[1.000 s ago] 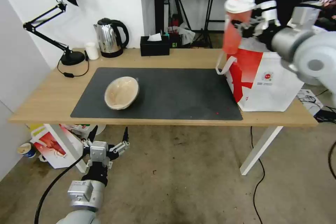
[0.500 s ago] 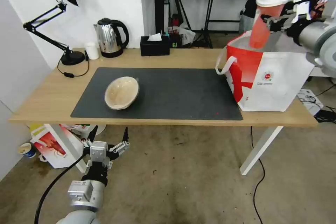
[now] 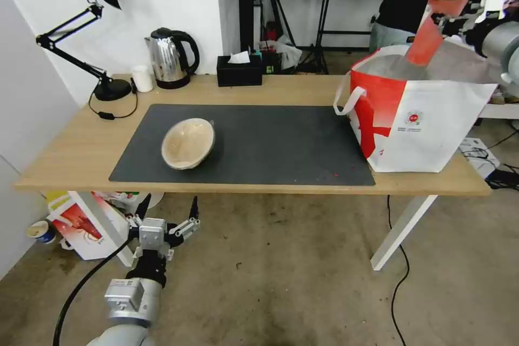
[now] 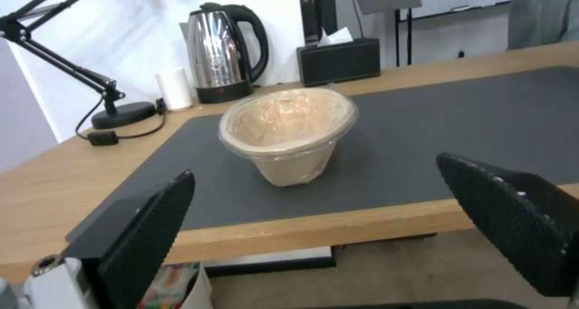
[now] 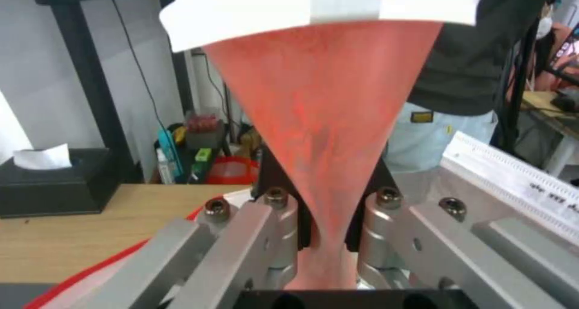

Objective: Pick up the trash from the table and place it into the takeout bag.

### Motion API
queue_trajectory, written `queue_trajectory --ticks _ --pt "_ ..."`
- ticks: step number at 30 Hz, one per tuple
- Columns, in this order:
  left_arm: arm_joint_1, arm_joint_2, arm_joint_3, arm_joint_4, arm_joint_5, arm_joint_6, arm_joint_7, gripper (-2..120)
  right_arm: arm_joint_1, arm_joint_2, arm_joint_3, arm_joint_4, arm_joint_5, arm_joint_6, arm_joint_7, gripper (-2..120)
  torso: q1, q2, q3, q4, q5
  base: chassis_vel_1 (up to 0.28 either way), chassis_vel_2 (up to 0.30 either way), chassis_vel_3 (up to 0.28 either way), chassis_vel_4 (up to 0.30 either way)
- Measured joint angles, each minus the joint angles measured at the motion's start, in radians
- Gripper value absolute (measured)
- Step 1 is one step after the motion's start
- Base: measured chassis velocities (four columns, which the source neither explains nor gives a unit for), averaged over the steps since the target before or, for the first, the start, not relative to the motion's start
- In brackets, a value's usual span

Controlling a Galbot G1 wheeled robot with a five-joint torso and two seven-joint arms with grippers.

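1. You are mid-delivery: your right gripper (image 3: 451, 24) is clamped on the squashed waist of the red drink cup (image 3: 432, 30), holding it tilted above the open mouth of the takeout bag (image 3: 421, 119).
2. I judge your next move calls for lowering the cup inside the bag's rim before letting go.
3. Your left gripper (image 3: 166, 216) waits with fingers spread, below the table (image 3: 70, 157) edge, well left of the bag.
4. The beige paper bowl (image 3: 188, 143) sits on the mat, well left of the bag.
5. The bag's small round red logo has print below it, too small to read.
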Motion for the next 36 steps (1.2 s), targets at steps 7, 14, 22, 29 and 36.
queue_trajectory --ticks 7,14,22,29,36 --pt "0.000 0.000 0.000 0.000 0.000 0.000 0.000 100 -0.017 0.007 -0.001 -0.005 -0.021 -0.031 0.001 7 0.000 0.000 0.000 0.0000 0.0000 0.000 0.000 0.000 0.000" --pt "0.000 0.000 0.000 0.000 0.000 0.000 0.000 100 -0.048 -0.008 0.007 0.020 -0.084 -0.118 0.015 12 0.000 0.000 0.000 -0.0002 0.0000 0.000 0.000 0.000 0.000" --pt "0.000 0.000 0.000 0.000 0.000 0.000 0.000 100 -0.062 -0.015 0.014 0.028 -0.127 -0.149 0.033 45 0.000 0.000 0.000 0.0001 0.0000 0.000 0.000 0.000 0.000" --pt "0.000 0.000 0.000 0.000 0.000 0.000 0.000 100 -0.078 -0.012 0.015 0.025 -0.157 -0.147 0.036 68 0.000 0.000 0.000 0.0001 0.0000 0.000 0.000 0.000 0.000" --pt "0.000 0.000 0.000 0.000 0.000 0.000 0.000 100 -0.086 -0.015 0.014 0.032 -0.165 -0.143 0.040 92 0.000 0.000 0.000 0.0001 0.0000 0.000 0.000 0.000 0.000"
